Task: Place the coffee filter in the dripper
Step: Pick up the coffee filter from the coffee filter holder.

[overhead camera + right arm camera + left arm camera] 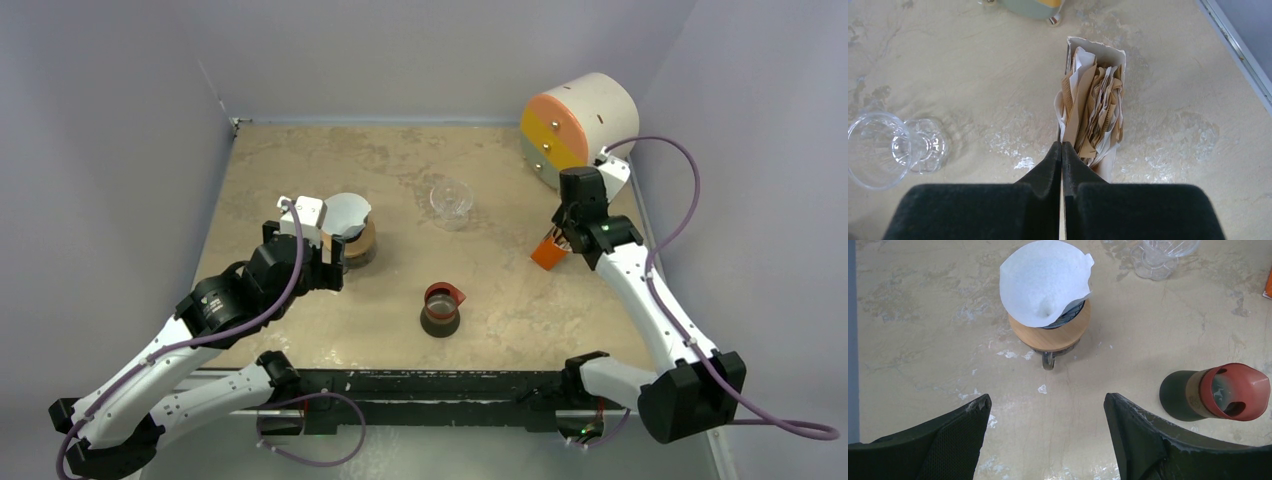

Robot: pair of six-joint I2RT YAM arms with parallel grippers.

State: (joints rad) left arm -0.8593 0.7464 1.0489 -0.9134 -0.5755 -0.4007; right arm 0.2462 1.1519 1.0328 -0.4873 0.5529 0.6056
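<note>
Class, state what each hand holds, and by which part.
Left hand: open, holding nothing. Right hand: shut at the left wall of the filter box; whether it pinches that wall cannot be told.

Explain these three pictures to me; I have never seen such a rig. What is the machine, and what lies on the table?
Two robot arms are bolted to the near edge of a table. One picture looks down from above; the other two come from wrist cameras. The left gripper is open and empty, facing a coffee filter sitting in the dripper. The right gripper is shut, its tips at a pack of filters. Elsewhere: a glass cup standing upright and a red-topped jar.
</note>
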